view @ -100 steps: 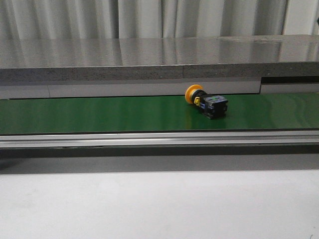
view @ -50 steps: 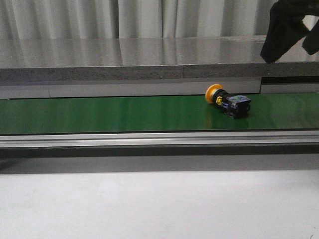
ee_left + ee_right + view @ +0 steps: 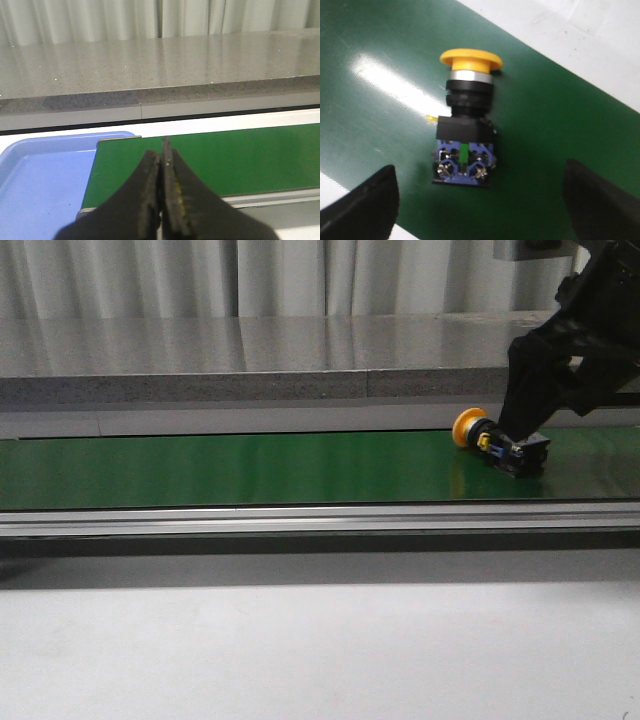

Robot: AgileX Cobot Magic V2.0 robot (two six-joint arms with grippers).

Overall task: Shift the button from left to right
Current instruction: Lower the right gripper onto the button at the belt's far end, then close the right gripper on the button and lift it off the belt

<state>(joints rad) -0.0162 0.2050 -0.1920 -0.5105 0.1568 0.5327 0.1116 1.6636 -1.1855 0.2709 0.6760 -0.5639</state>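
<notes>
The button (image 3: 497, 443) lies on its side on the green belt (image 3: 250, 468), yellow-orange cap to the left, black body to the right. In the right wrist view the button (image 3: 466, 130) lies between and just beyond the two black fingertips. My right gripper (image 3: 528, 425) hangs just above and behind the button, jaws wide open and empty; it shows as the right gripper (image 3: 480, 200) in its own view. My left gripper (image 3: 162, 160) is shut and empty over the belt's left end; it is out of the front view.
A blue tray (image 3: 40, 175) sits beside the belt's left end. A grey stone ledge (image 3: 300, 365) runs behind the belt, a metal rail (image 3: 300, 518) along its front. A white table surface (image 3: 300, 650) lies in front.
The button has travelled to the right along the belt. My right arm has come down from the upper right to just over the button.
</notes>
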